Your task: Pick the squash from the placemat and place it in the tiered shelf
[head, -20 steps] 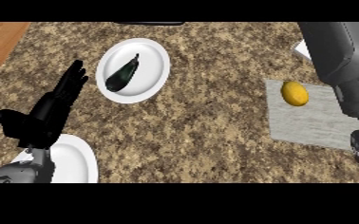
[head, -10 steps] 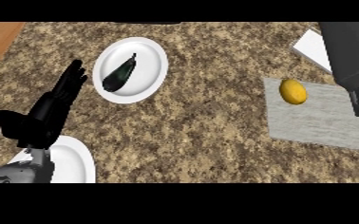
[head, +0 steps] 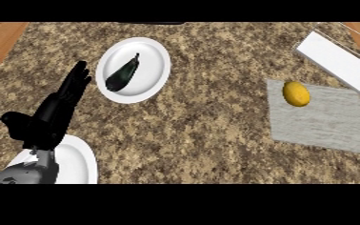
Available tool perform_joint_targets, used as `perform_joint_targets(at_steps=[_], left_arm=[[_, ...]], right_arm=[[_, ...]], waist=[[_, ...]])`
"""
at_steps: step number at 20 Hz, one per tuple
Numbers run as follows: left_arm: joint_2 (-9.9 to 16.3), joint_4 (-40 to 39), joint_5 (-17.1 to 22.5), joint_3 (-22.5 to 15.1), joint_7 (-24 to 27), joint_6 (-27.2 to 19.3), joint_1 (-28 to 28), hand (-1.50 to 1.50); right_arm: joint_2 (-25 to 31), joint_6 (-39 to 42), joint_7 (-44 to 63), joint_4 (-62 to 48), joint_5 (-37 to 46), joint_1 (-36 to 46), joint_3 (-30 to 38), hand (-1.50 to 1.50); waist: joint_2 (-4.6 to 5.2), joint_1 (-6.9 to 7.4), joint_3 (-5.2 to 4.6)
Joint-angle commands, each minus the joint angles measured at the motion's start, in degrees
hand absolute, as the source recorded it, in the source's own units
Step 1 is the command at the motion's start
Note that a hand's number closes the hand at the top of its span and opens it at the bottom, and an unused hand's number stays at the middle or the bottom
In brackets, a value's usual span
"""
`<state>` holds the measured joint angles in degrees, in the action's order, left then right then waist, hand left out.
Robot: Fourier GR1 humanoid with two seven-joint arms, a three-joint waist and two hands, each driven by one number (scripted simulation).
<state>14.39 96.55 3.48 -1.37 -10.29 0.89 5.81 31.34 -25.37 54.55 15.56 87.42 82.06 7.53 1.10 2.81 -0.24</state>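
Note:
A yellow squash (head: 296,93) lies near the upper left corner of the grey placemat (head: 320,119) at the right of the counter. The white tiered shelf (head: 332,58) shows as a slanted white edge at the upper right. My left hand (head: 49,115) rests open at the lower left, fingers straight and pointing up, far from the squash. My right hand is out of view.
A white plate (head: 134,69) holding a dark eggplant (head: 122,75) sits at the upper left. A second white plate (head: 76,162) lies at the lower left, partly under my left forearm. The counter's wooden edge (head: 10,35) shows at the far left.
The right forearm that stood at the upper right has left the view, uncovering the white shelf. The view has shifted slightly. The left hand and the squash stay where they were.

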Motion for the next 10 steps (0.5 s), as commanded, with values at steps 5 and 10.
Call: perform_joint_targets(at_steps=[5, 10], left_arm=[[0.09, 1.43, 0.34, 0.82, -0.54, 0.32, -0.77, 0.00], [0.83, -1.50, 1.36, 2.15, 0.98, 2.06, 0.53, 0.00]], right_arm=[[4.52, 1.66, -7.76, -3.42, 3.19, 3.21, -2.44, 1.50], [5.77, -1.72, -15.02, -3.84, -2.82, 3.66, 2.98, 1.50]], waist=[[0.03, 0.58, 0.26], [0.28, 0.57, 0.28]])
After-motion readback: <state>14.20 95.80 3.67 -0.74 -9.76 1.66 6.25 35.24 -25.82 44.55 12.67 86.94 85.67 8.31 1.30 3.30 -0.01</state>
